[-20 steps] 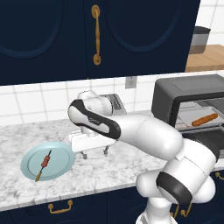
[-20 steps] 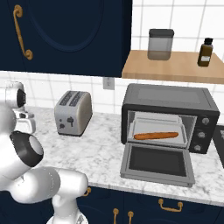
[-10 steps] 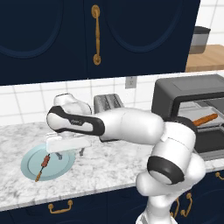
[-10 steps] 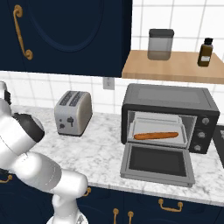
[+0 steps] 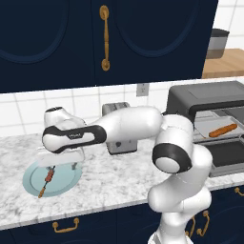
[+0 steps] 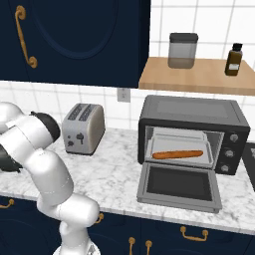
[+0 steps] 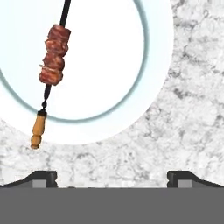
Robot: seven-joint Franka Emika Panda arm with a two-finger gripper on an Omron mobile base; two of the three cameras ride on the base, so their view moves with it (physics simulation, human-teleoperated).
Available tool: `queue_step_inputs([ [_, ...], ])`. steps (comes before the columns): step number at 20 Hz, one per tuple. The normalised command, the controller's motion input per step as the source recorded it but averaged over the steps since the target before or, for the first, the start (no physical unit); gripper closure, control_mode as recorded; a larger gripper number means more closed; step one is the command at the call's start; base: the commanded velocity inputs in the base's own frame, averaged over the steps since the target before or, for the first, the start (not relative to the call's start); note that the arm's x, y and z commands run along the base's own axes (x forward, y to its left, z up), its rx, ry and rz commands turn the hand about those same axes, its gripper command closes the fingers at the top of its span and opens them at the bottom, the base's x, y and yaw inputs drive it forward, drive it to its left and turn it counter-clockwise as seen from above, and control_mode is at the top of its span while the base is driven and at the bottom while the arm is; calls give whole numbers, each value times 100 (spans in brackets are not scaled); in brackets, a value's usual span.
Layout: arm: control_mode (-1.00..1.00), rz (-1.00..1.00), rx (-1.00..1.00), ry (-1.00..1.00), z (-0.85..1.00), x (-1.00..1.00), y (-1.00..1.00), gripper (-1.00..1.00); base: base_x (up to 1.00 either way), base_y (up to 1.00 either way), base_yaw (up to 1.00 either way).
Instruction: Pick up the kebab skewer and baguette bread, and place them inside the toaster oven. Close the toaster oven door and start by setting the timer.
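So taking the toaster [image 6: 83, 128] as the landmark: it sits on the counter [image 6: 114, 174] against the back wall. The toaster oven [image 6: 193, 133] is to its right on the same counter, door [image 6: 179, 186] dropped flat in front, with the baguette [image 6: 178, 154] lying inside on the rack. Left of the toaster and nearer the front edge is a plate [image 5: 50, 179] with the skewer [image 5: 48, 177] on it. The gripper [image 5: 61, 165] hangs right above that plate.
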Motion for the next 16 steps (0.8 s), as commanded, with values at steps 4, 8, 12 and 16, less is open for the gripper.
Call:
queue_step_inputs([
  [4,-100,0,0,-9,-39,38,36,-100,0,0,0],
  [8,-100,0,0,-12,-32,41,32,-100,0,0,0],
  [12,-100,0,0,-4,-17,18,17,-100,0,0,0],
  [16,-100,0,0,-6,-21,21,4,-100,0,0,0],
])
